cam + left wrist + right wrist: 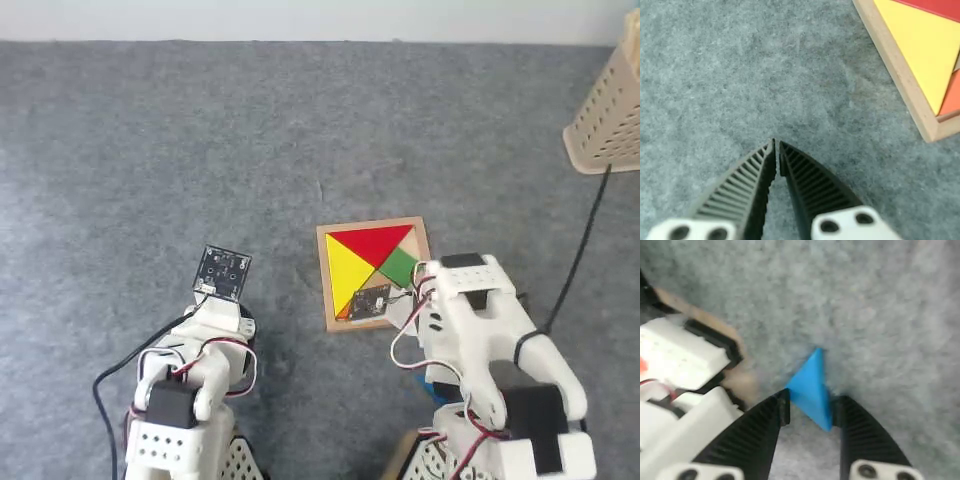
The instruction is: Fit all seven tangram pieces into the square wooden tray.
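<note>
step: bring blue triangle [811,387] into tray [324,272] | right gripper [810,407] fingers clamped on it, just off tray's near-right corner | left gripper [776,150] fingers closed, empty, beside tray | advice: lift over rim, rotate to match remaining gap

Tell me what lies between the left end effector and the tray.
Bare grey carpet, nothing else, separates the left end effector from the tray, as the left wrist view shows.

Grey felt mat [200,130] w/ beige perforated bin [610,110], top-rt corner.
</note>
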Robot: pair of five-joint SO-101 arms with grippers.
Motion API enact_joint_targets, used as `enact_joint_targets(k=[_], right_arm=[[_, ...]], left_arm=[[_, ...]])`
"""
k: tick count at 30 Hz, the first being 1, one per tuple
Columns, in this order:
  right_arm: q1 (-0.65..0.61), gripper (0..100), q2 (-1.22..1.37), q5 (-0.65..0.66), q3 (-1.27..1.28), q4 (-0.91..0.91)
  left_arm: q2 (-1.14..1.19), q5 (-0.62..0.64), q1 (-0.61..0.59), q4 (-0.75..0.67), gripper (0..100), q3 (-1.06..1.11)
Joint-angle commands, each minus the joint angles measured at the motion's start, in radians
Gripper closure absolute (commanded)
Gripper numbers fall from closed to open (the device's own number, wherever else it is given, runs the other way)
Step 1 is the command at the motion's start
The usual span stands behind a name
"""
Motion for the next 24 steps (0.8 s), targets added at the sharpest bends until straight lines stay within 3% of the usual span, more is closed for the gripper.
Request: enact_joint_targets(k=[1, 6, 12, 17, 24], right_arm=[[-0.002, 80.1, 0.002, -0.034, 0.048, -0.108], [0.008, 80.4, -0.001, -0.155, 0.043, -0.157], [0.016, 80.4, -0.004, -0.413, 0.0, -0.225], [0.119, 80.4, -0.007, -0.563, -0.11, -0.228], [0.193, 83.8, -0.005, -0.58, -0.144, -0.222]], left_arm=[[-0.021, 0.008, 0.008, 0.006, 99, -0.019], [-0.021, 0.008, 0.008, 0.006, 99, -0.019], [-0.021, 0.008, 0.008, 0.006, 99, -0.019], [-0.021, 0.008, 0.008, 0.006, 99, -0.019], [-0.021, 0.008, 0.008, 0.006, 99, -0.019]])
